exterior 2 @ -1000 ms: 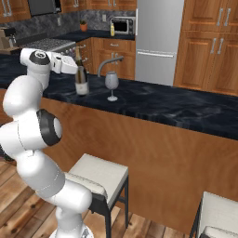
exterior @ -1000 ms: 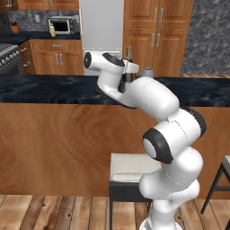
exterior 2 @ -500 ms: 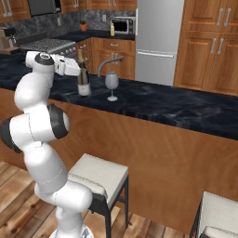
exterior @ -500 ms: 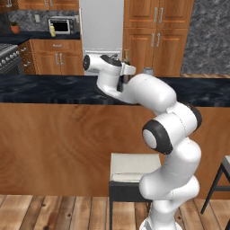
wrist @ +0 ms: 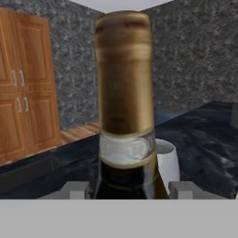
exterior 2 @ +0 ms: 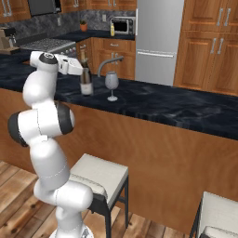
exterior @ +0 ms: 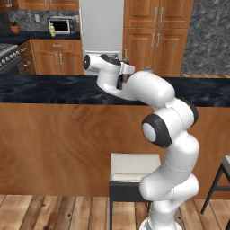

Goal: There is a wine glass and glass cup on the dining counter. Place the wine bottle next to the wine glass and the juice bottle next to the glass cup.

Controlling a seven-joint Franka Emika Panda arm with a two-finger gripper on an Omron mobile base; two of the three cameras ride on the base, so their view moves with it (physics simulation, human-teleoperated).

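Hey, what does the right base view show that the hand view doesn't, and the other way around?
Right base view alone: the bottle's pale label, the white arm and two cushioned stools. Hand view alone: a close look at the gold-foil neck. Both: the wine glass, and the tall dark wine bottle, upright over the black marbled dining counter, with the gripper shut on it.

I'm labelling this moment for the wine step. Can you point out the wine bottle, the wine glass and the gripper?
wine bottle [exterior 2: 86, 86]: right base view, on its pale label.
wine glass [exterior 2: 111, 80]: right base view, on its bowl.
gripper [exterior 2: 82, 73]: right base view, at the bottle's shoulder.
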